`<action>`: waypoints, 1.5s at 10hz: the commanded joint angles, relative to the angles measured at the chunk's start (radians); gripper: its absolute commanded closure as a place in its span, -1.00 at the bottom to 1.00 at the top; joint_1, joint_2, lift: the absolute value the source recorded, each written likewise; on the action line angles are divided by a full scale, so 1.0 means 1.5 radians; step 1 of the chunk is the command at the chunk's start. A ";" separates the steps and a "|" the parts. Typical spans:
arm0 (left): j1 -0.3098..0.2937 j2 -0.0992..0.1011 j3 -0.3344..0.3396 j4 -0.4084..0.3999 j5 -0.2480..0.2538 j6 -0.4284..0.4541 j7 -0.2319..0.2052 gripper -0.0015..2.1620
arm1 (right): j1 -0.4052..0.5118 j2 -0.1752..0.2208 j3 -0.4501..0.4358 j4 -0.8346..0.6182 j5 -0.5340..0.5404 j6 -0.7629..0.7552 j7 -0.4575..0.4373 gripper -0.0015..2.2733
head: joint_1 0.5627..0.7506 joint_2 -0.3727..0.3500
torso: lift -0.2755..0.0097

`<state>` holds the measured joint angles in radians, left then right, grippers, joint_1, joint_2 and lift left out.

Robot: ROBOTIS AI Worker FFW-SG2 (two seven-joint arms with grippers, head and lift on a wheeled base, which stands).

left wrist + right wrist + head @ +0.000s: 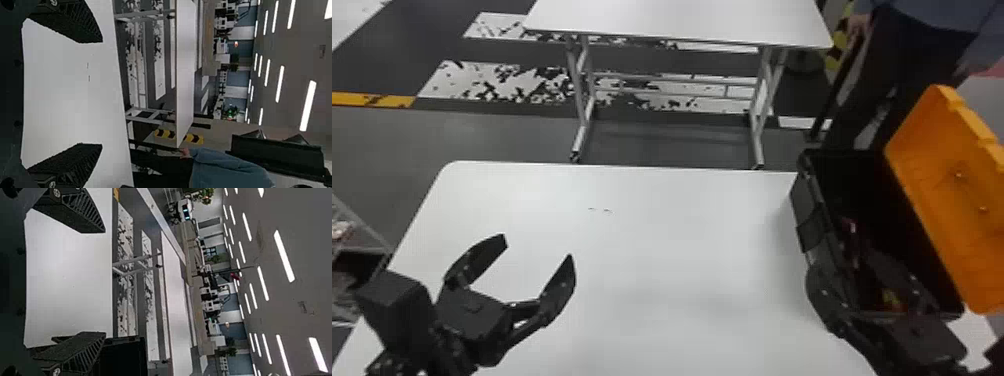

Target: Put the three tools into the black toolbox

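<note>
White table (642,240), seen from the head. At left, the left gripper (537,249) has its fingers wide apart, holding nothing. At right, the right gripper (838,256), also wide and unladen, lies by the near part of the black toolbox (803,210), whose orange lid (942,200) stands open. Pink and yellow bits (too dim to identify) show inside.

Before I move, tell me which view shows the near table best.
The head view: it takes in the white table from its rounded far corner to the black toolbox. The left wrist view shows a stretch behind the left pincer, with small marks; the right wrist view, a stretch behind the right pincer.
</note>
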<state>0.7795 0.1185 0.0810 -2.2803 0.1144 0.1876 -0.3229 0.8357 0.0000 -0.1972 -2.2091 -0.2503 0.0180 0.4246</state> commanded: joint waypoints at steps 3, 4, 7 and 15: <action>0.090 -0.004 0.011 -0.003 0.031 -0.089 0.007 -0.94 | 0.050 0.001 -0.027 0.096 -0.012 -0.172 0.003 -0.93 | 0.41 -0.24 | 0.57; 0.118 -0.004 0.012 0.000 0.035 -0.136 0.016 -0.94 | 0.074 0.001 -0.040 0.121 -0.025 -0.223 0.010 -0.93 | 0.41 -0.29 | 0.57; 0.196 -0.001 0.028 0.001 0.088 -0.203 0.016 -0.94 | 0.176 0.001 -0.052 0.187 -0.071 -0.436 0.022 -0.93 | 0.41 -0.51 | 0.57; 0.235 0.001 0.029 0.048 0.110 -0.287 0.012 -0.95 | 0.192 0.001 -0.029 0.170 -0.049 -0.370 0.023 -0.93 | 0.41 -0.49 | 0.57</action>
<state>1.1329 0.1208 0.1272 -2.2090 0.2806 -0.2467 -0.3052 1.1246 0.0000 -0.2419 -1.9469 -0.3281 -0.5515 0.4575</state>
